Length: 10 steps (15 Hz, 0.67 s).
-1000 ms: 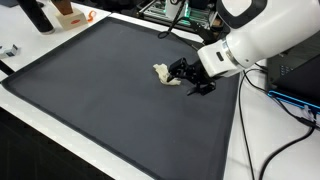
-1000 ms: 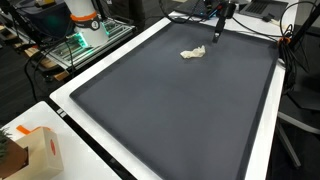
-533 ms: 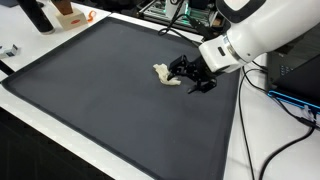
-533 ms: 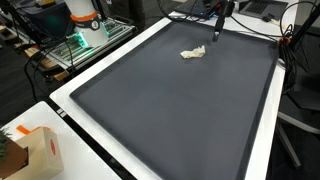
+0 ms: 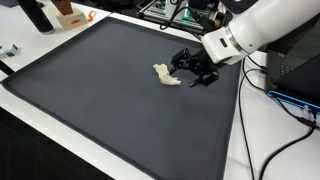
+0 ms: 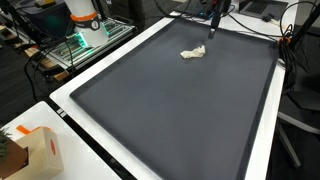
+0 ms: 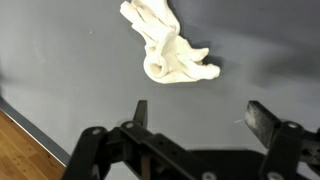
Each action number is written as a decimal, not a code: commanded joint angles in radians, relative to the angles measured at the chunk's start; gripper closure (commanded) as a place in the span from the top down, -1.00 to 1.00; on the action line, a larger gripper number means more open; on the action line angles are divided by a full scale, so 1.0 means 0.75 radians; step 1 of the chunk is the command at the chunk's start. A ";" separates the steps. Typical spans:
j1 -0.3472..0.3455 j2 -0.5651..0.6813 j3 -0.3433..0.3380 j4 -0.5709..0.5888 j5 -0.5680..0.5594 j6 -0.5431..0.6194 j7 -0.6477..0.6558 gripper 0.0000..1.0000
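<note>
A small crumpled cream-white cloth [image 5: 167, 75] lies on the dark grey mat [image 5: 90, 90]. It also shows in an exterior view [image 6: 193, 53] and at the top of the wrist view [image 7: 167, 48]. My gripper [image 5: 192, 69] hangs just beside and a little above the cloth, jaws spread wide and empty. In the wrist view the gripper [image 7: 200, 112] has its two fingers wide apart with bare mat between them, and the cloth lies beyond the fingertips. In an exterior view the gripper [image 6: 211, 24] hovers at the far end of the mat.
A white table rim [image 6: 70, 95] frames the mat. A cardboard box [image 6: 35, 152] stands at the near corner. An orange object [image 5: 91, 15] and a dark bottle [image 5: 36, 14] stand at the far edge. Cables [image 5: 270, 110] and electronics [image 6: 85, 30] lie beside the table.
My gripper has risen and drawn back slightly from the cloth, still open. The cloth has stayed in place.
</note>
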 commanded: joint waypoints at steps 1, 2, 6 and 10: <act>-0.033 -0.081 0.036 -0.122 0.016 0.029 -0.003 1.00; -0.036 -0.090 0.041 -0.136 0.016 0.029 -0.004 1.00; -0.056 -0.135 0.064 -0.205 0.011 0.052 -0.015 1.00; -0.080 -0.181 0.087 -0.278 0.008 0.089 -0.025 1.00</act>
